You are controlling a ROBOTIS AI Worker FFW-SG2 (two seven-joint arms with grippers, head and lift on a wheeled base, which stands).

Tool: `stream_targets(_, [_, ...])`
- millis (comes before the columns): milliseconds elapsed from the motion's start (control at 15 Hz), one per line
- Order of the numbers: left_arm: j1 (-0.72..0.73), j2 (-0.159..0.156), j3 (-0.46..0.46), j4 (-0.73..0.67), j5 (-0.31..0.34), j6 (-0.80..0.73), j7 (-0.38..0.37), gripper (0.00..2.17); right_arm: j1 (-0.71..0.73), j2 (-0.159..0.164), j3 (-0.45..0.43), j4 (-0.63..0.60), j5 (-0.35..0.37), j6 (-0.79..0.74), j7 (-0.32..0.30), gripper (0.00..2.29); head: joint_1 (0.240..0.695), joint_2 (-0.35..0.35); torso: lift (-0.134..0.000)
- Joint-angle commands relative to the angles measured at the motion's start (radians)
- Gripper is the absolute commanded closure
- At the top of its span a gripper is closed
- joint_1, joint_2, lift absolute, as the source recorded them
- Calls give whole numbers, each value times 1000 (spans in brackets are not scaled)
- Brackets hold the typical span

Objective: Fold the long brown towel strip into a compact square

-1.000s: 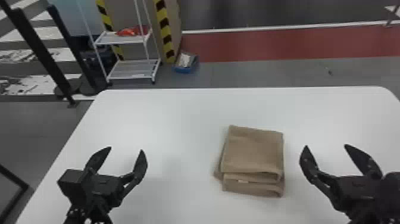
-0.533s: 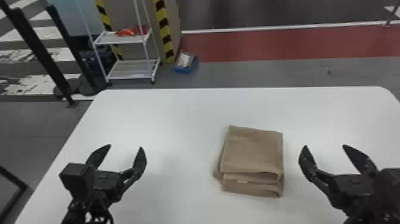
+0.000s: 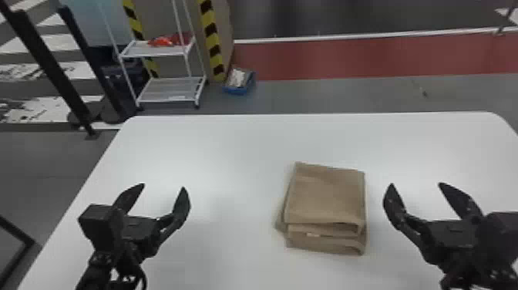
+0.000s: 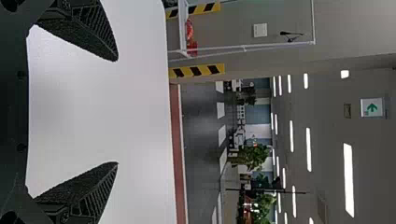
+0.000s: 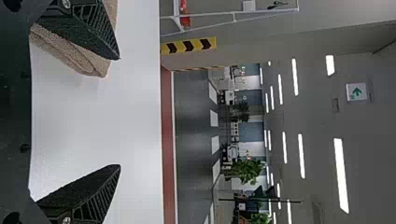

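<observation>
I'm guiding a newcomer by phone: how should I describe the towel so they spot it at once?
Start with the big white table. Just right of its middle, between the left tool and the right tool but nearer the right, lies the towel. It is a soft brown, layered, squarish bundle, unlike the hard black tools beside it.

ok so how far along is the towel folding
Folding looks done or nearly so: the towel lies as a compact, layered, roughly square stack on the table. Nothing is in hand; both arms' fingers are open beside it. Perhaps only tidying the slightly uneven left edge remains.
</observation>
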Motion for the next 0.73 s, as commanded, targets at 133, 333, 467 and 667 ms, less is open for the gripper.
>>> stream_targets(133, [3,-3,1,-8,1,-9,-3,83,12,1,0,-7,0,-11,0,46,695,137,-125])
stream_targets(333, [11,-3,0,-12,1,-9,-6,80,27,1,-3,-12,0,-11,0,49,695,136,-125])
stream_targets(467, [24,-3,-4,-27,3,-6,-4,80,44,1,0,-27,0,-23,3,49,695,133,-125])
stream_targets(667, [35,-3,-5,-39,6,0,-4,80,57,1,0,-45,2,-23,2,49,695,134,-125])
